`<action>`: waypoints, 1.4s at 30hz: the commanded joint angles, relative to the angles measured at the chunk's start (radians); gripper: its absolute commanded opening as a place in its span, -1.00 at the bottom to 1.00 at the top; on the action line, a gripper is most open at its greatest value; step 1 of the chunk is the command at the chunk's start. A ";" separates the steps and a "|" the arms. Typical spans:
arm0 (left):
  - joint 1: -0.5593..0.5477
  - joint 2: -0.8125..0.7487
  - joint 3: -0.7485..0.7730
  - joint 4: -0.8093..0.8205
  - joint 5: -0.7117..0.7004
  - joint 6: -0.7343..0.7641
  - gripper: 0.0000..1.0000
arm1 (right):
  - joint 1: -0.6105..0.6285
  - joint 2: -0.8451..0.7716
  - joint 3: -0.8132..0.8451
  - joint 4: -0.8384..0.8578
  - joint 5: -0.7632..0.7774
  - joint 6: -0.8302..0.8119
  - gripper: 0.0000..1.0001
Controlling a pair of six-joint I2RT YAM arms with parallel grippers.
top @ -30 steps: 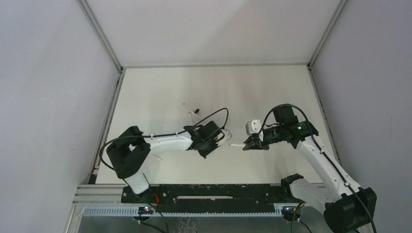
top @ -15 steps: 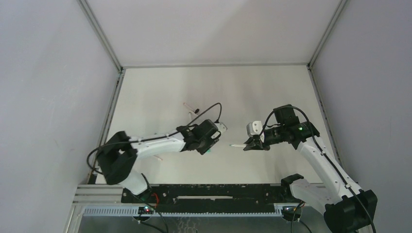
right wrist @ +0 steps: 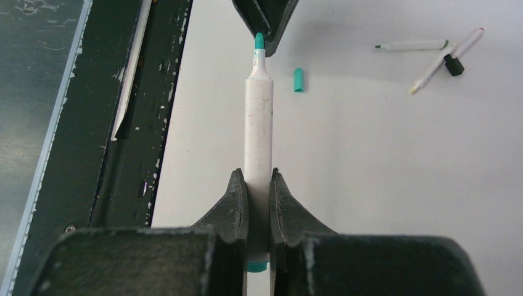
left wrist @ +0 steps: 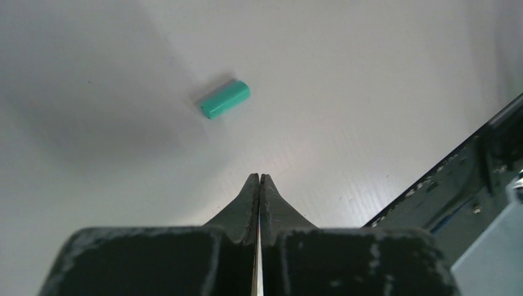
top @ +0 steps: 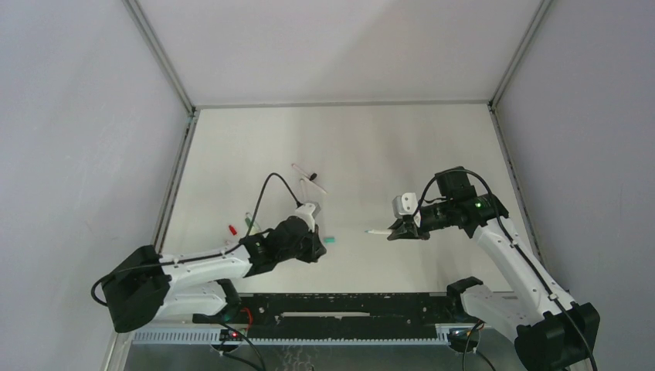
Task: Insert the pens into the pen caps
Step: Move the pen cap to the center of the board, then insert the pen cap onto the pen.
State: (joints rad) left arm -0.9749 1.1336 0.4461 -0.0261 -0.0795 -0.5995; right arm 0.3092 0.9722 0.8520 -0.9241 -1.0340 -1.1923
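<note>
Up in the top view, the left gripper (top: 317, 249) hangs low over the table (top: 386, 147), with a teal cap (top: 330, 241) just beside it. The right gripper (top: 399, 230) holds a white pen (top: 377, 231) pointing toward it. At the left wrist, the fingers are pinched tight on nothing, and the cap lies ahead on the table. At the right wrist, the fingers squeeze the pen's barrel, with the cap lying near its teal tip. Other pens (right wrist: 410, 45) and a black cap (right wrist: 454, 65) lie farther off.
</note>
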 commanded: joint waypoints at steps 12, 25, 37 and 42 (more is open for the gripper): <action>0.001 0.294 0.099 0.084 -0.102 -0.286 -1.00 | -0.022 -0.020 0.030 -0.023 -0.028 -0.030 -1.00; 0.002 0.383 0.212 -0.100 -0.248 -0.241 -1.00 | -0.040 -0.029 0.030 -0.046 -0.038 -0.053 -1.00; 0.003 0.352 0.223 -0.165 -0.237 -0.218 -0.99 | -0.047 -0.036 0.030 -0.053 -0.046 -0.061 -1.00; 0.003 0.331 0.211 -0.188 -0.247 -0.214 -0.94 | -0.048 -0.036 0.030 -0.057 -0.048 -0.066 -1.00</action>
State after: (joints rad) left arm -0.9749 1.4845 0.6502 -0.1139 -0.3038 -0.8459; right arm 0.2695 0.9524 0.8520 -0.9699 -1.0496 -1.2339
